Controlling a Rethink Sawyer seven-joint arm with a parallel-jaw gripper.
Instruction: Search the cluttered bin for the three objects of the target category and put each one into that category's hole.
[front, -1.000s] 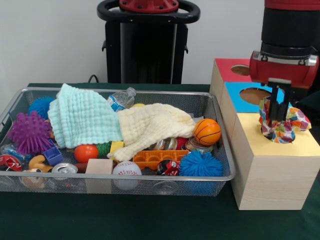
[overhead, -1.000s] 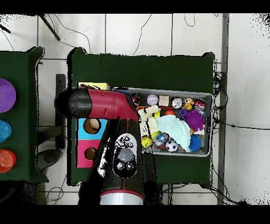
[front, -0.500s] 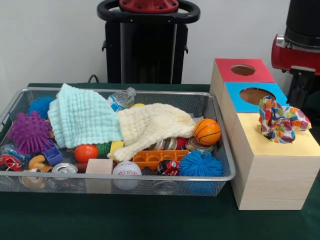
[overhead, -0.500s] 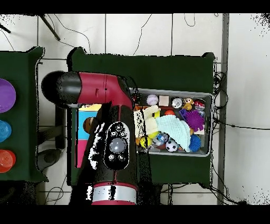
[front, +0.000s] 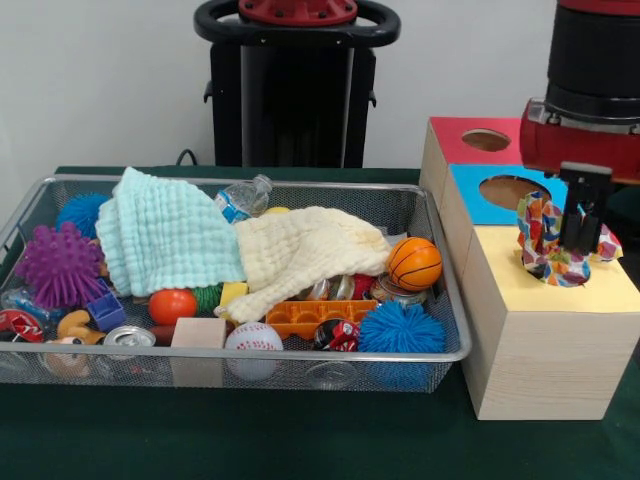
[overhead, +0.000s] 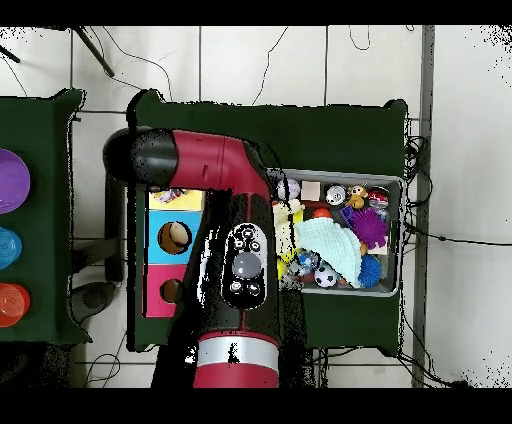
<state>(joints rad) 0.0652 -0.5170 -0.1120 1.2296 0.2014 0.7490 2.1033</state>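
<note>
One end effector (front: 582, 232) over colourful cloth (front: 548, 248), no legible writing.

Robot lab, tiled floor (overhead: 300, 60), loose cables (overhead: 415, 170), green-clothed tables (overhead: 300, 130)

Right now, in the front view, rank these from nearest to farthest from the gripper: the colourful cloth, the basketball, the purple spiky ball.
1. Colourful cloth: directly at the gripper, on the yellow box top.
2. Basketball: at the bin's end nearest the boxes.
3. Purple spiky ball: at the bin's opposite end.
</note>
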